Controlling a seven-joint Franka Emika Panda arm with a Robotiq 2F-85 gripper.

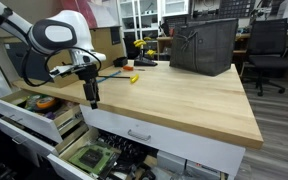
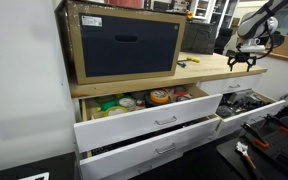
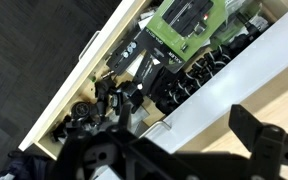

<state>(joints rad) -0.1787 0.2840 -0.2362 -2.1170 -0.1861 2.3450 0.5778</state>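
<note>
The gripper (image 1: 92,97) hangs spread wide and empty over the front edge of the wooden benchtop (image 1: 174,100). Just below that edge, an open drawer (image 3: 96,75) holds black parts and a green box (image 3: 189,18). On the benchtop, a yellow tool (image 1: 134,77) lies near the gripper, and a black crate (image 1: 202,45) stands well apart.

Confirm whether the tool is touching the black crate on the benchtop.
Apart. In an exterior view the tool hangs at the benchtop edge, bare wood between it and the black crate.

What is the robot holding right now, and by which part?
Nothing. The end effector hangs open and empty at the edge of the wooden benchtop, above the open drawers.
</note>
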